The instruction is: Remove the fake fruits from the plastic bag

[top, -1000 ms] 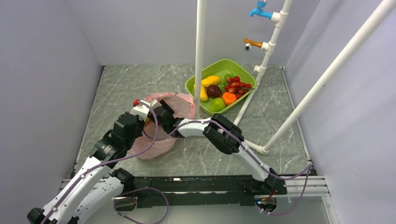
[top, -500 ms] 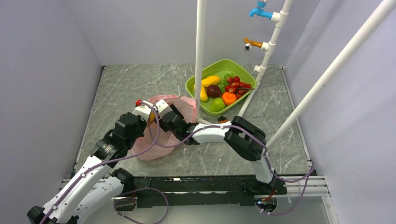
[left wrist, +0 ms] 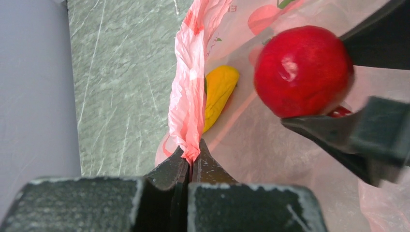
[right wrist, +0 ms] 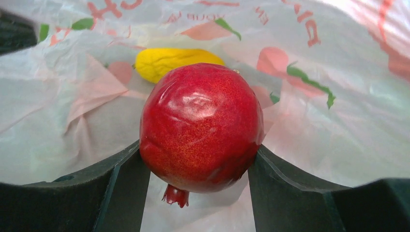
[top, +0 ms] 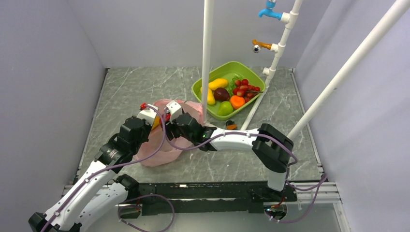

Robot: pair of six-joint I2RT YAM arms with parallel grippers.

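Right wrist cam: right tool [right wrist: 196,164] is clamped fairly wide round the glossy red plastic pomegranate [right wrist: 200,121] inside the crinkly pink plastic bag [right wrist: 338,135], left tool [left wrist: 191,162] pinched shut on the bag's rim, so next I'd guess it lifts clear without snagging.

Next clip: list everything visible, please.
pink translucent plastic bag: one, pink, table centre-left
red glossy plastic pomegranate: one, red, in bag's mouth
yellow plastic bananas: one piece showing, yellow, inside bag
green plastic tub: one, green, far table
assorted plastic fruits: several, mixed colours, in tub
white plastic pipes: three, white, standing on table
toy taps: two, blue and orange, on pipe
grey marbled table: one, grey, underneath
left pincer: one, black, shut on bag rim
right pincer: one, black, gripping pomegranate
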